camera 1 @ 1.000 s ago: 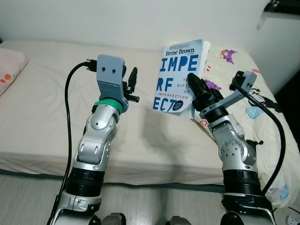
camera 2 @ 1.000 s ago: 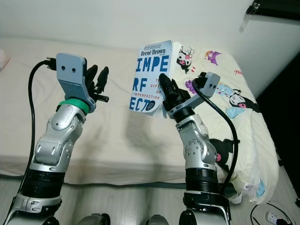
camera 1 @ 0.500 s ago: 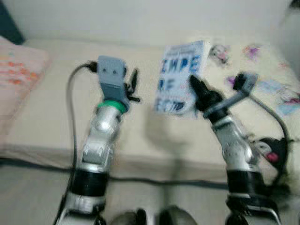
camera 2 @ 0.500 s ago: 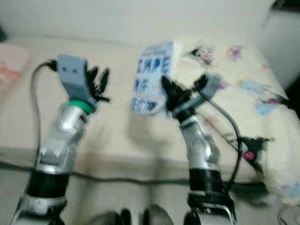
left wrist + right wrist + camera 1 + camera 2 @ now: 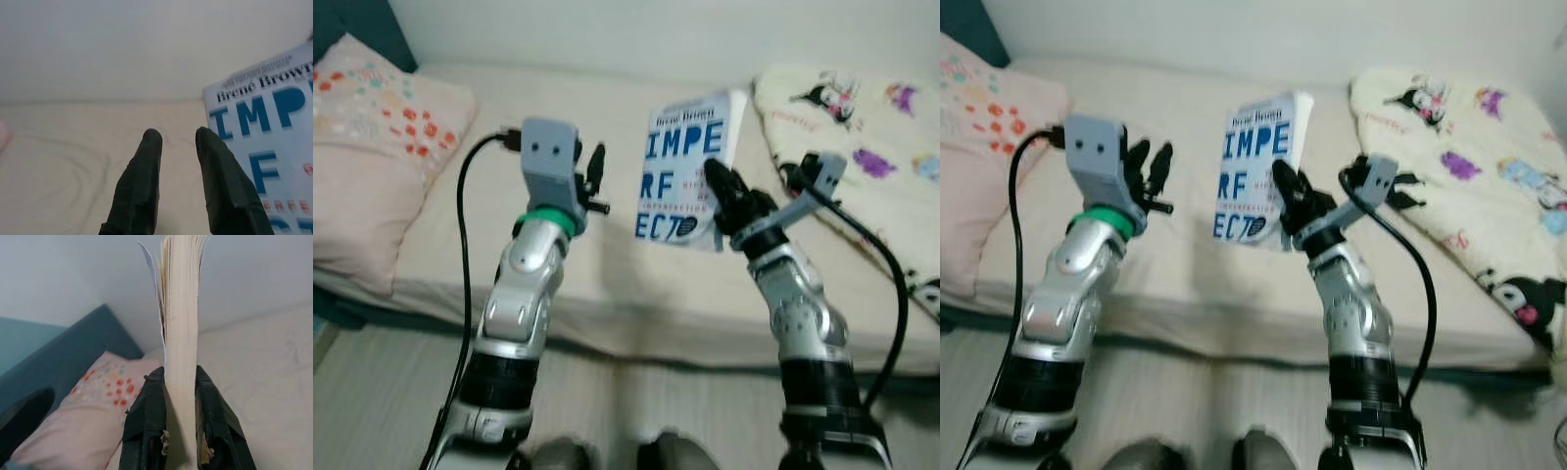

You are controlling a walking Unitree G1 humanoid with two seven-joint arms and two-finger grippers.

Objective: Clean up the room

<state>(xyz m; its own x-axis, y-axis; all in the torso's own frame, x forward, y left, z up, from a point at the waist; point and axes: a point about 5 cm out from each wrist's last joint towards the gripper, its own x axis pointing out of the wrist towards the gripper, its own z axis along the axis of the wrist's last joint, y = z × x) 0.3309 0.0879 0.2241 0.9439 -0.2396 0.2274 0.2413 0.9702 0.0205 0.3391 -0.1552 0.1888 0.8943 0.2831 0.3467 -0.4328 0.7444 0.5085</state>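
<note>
My right gripper (image 5: 180,382) is clamped on the right edge of a book (image 5: 690,166), one black finger flat against each side of the page block, and holds it upright above the bed (image 5: 607,264). The white cover with big blue letters faces back toward me. Beside it, my left gripper (image 5: 177,134) hangs in the air with nothing in it, its two fingers a narrow gap apart; the book's cover stands just off its right finger, not touching. Beneath both grippers lies the cream sheet of the bed. Further off past my left gripper, a pink pillow with red flowers (image 5: 382,127) rests against a teal headboard (image 5: 63,357). Past my right gripper, a cartoon-print blanket (image 5: 1459,166) is bunched on the bed.
</note>
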